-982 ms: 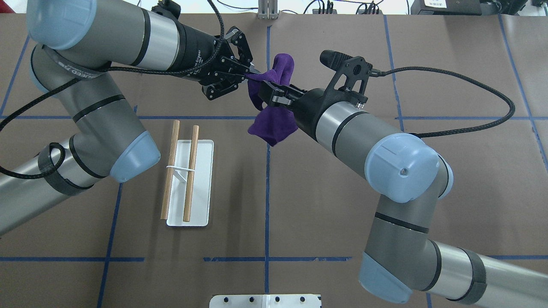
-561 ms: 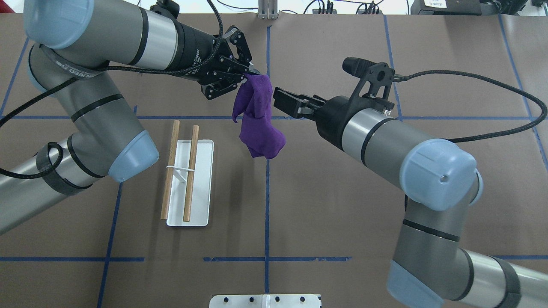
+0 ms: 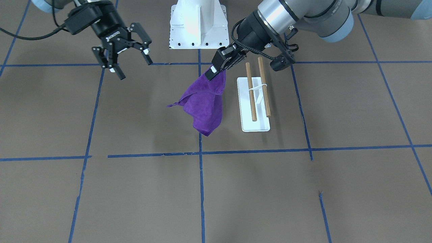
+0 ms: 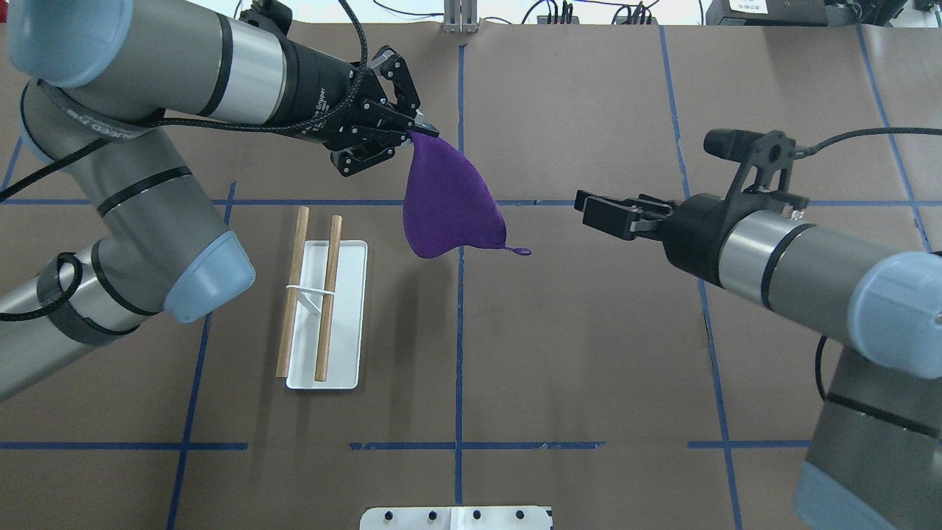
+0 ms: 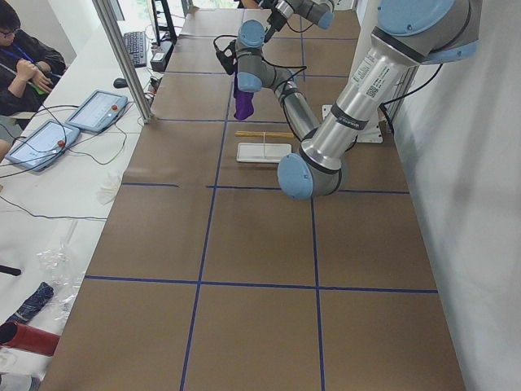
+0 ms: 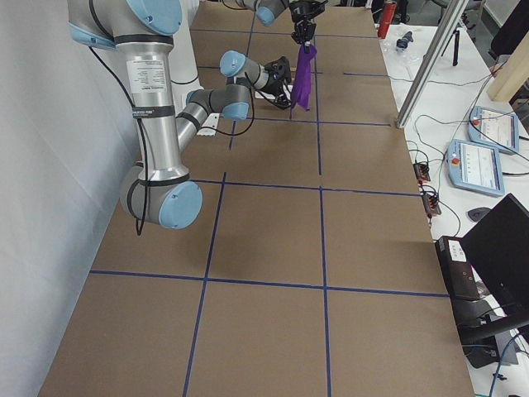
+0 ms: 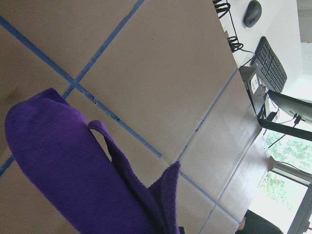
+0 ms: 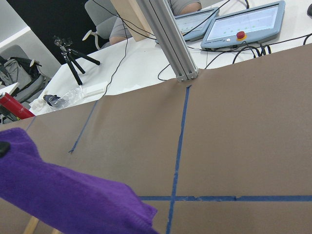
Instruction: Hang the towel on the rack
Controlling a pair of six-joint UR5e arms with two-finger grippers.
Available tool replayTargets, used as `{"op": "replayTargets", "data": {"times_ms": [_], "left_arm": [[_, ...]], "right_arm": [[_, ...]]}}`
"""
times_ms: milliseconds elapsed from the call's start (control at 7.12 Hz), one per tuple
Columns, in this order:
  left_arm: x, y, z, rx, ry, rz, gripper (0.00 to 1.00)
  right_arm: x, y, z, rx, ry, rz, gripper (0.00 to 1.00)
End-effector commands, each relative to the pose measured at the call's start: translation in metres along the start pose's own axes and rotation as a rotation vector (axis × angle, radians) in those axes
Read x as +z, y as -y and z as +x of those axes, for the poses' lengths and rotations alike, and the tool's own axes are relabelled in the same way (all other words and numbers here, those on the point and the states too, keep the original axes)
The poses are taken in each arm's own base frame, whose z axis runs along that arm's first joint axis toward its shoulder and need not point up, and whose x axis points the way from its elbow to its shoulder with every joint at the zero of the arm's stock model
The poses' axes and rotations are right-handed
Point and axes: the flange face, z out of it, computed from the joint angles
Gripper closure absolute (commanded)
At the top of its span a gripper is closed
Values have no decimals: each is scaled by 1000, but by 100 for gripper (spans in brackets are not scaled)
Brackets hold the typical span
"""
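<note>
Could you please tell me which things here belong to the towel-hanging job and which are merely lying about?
Job: purple towel; rack; left gripper, holding the towel; right gripper, open.
Lying about: white pedestal; touchscreen pendants; keyboard.

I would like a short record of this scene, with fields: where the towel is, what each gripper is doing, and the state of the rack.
towel: purple towel, hanging from one corner, beside the rack and apart from it
left gripper: left gripper shut on the towel's top corner
right gripper: right gripper open, holding nothing, apart from the towel
rack: rack standing on the table, both rods bare
task state: towel not yet hung on the rack
</note>
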Motion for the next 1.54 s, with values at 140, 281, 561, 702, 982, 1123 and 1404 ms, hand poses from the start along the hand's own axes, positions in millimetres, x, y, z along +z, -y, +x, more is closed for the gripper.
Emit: {"op": "replayTargets", "data": {"times_ms": [140,281,561,702,982,1123,1404], "left_arm": [[-10,-27,-20,-10,-18,113,100],[5,-55,-38,32,24,215,100],[-7,-89,-57,190,148,371,100],[-13,-87,-63,200,155,383,100],[-27,-54,-103,311,246,462,100],[-30,-43,-117,345,283,486,100],[-34,-19,-150,362,362,532,100]], "right_arm": [[-24,90,121,-49,-105,-160,0],[-30,108,160,-80,-142,-187,0],[-28,122,200,-116,-252,-232,0],[-28,122,211,-149,-292,-264,0],[-35,116,247,-227,-388,-356,0],[-43,119,263,-260,-422,-386,0],[-56,132,285,-166,-419,-446,0]]}}
